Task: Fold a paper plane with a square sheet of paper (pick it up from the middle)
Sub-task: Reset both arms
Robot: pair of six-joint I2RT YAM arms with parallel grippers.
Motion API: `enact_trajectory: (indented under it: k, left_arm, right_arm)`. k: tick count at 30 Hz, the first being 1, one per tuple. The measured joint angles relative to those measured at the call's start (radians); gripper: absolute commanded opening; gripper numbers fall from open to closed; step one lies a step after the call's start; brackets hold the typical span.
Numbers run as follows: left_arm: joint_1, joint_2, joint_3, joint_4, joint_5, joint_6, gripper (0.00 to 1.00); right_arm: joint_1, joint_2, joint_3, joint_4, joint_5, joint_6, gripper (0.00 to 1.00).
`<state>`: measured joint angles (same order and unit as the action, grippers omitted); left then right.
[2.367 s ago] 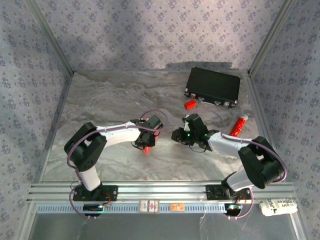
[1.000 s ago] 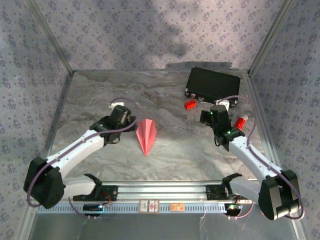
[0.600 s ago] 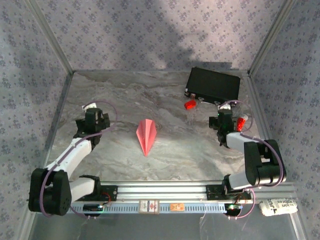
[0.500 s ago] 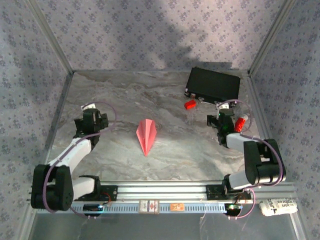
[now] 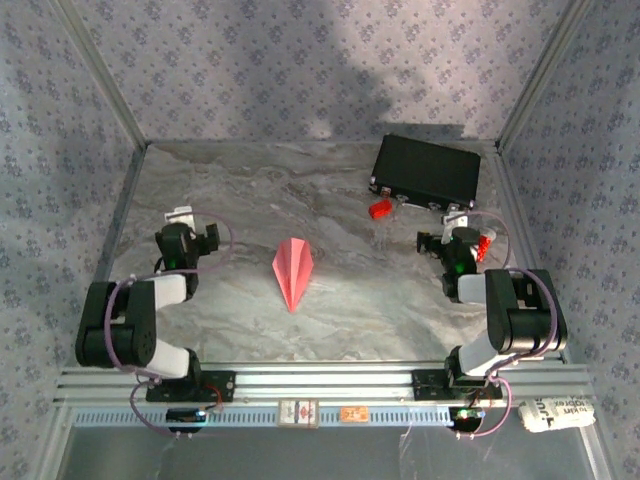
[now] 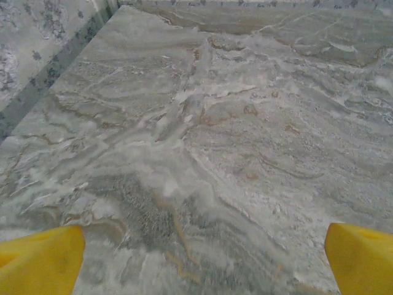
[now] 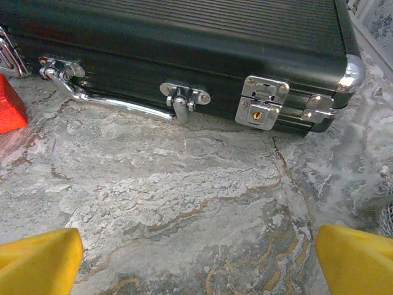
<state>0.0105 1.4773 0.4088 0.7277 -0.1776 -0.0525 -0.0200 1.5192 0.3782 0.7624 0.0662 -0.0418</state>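
Observation:
The square sheet of paper lies folded as a slim salmon-pink paper plane (image 5: 293, 272) in the middle of the marble table, its point toward the near edge. No gripper touches it. My left gripper (image 5: 182, 236) sits well to its left, the arm folded back over its base. In the left wrist view the left gripper (image 6: 202, 264) is open, its yellow fingertips (image 6: 40, 263) far apart over bare marble. My right gripper (image 5: 457, 240) sits well to the plane's right. The right gripper (image 7: 196, 261) is open too, with only table between its fingertips (image 7: 359, 259).
A black case (image 5: 425, 170) (image 7: 184, 37) with chrome latches lies at the back right, just ahead of the right gripper. A small red block (image 5: 379, 209) (image 7: 9, 112) rests at its front left. A red-and-white tube (image 5: 486, 243) lies right beside the right gripper. Patterned walls enclose the table.
The left gripper let go of the plane. Both arms drew away from it to the sides and folded back over their bases. The plane has lain still for the last second.

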Motion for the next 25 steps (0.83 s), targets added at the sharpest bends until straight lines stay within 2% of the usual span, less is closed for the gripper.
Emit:
enact_trajectory:
  k: [5, 25]
  left_arm:
    - [0.014, 0.069, -0.032, 0.048, 0.073, 0.001, 1.00]
    - [0.006, 0.069, -0.025, 0.084, 0.119, 0.019, 1.00]
  right_arm:
    - [0.000, 0.000, 0.000, 0.004, 0.000, 0.000, 0.99]
    - [0.000, 0.000, 0.000, 0.005, -0.001, 0.000, 0.99]
